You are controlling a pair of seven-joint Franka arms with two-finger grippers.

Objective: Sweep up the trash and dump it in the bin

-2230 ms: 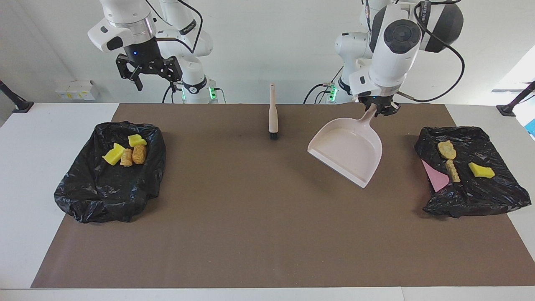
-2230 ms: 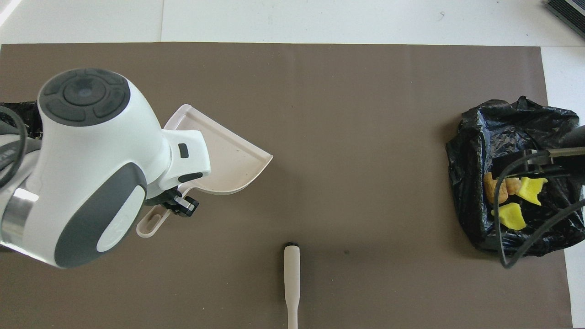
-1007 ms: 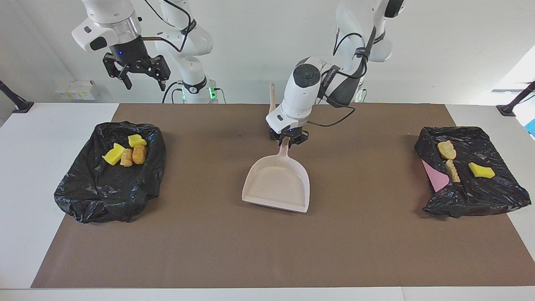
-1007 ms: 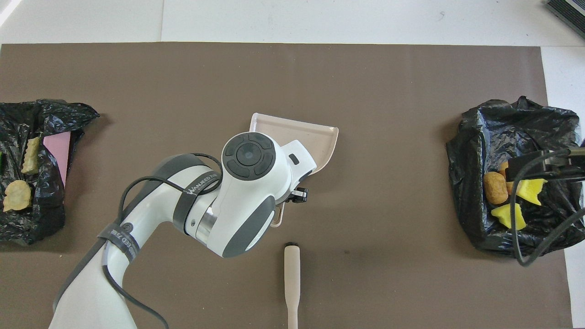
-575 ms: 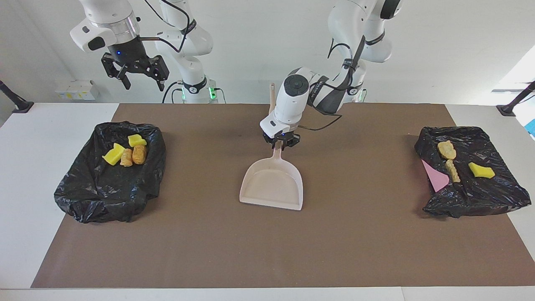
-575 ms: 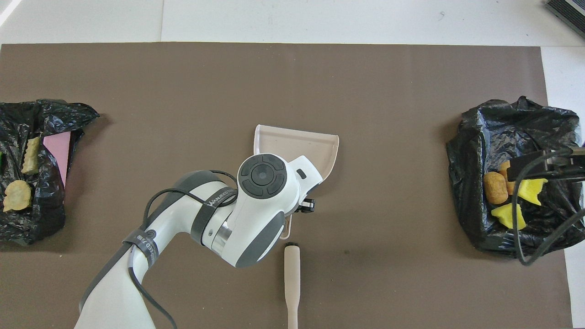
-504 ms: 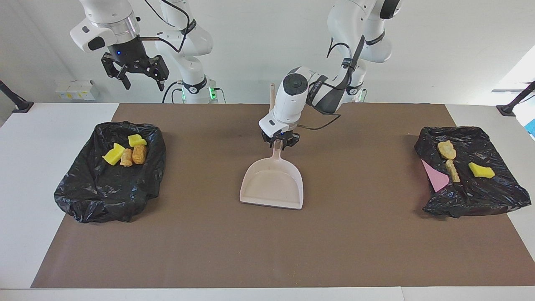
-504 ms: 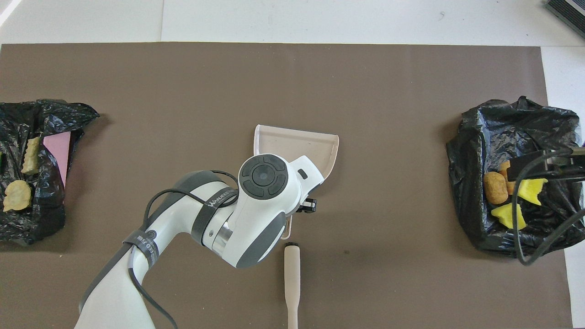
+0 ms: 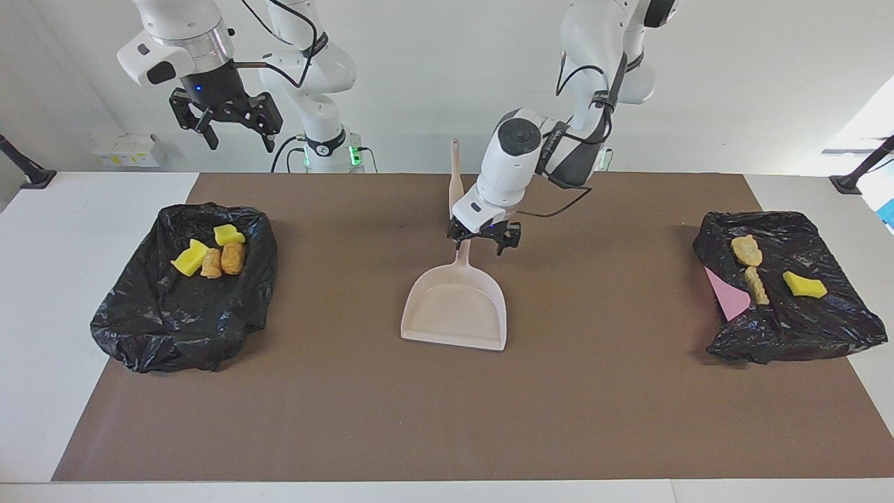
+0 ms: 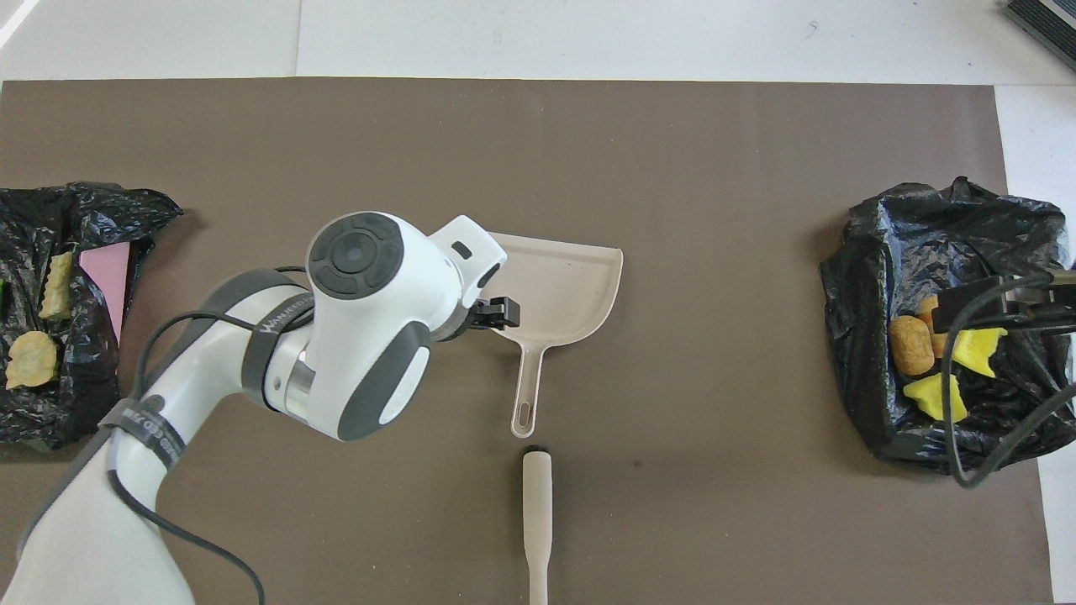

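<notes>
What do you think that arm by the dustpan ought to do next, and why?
Probably lift the left end effector clear and draw it back. It hangs open at the handle of the dustpan, which lies flat and empty on the mat, and every piece of trash I can see already sits in the black bags.

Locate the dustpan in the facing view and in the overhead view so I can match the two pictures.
Facing view: the dustpan lies flat at the middle of the brown mat, handle toward the robots.
Overhead view: the dustpan sits at mid-picture, partly covered by the left arm, handle pointing down.
Shared landmark: the brush, in line with the handle's end, nearer to the robots.
</notes>
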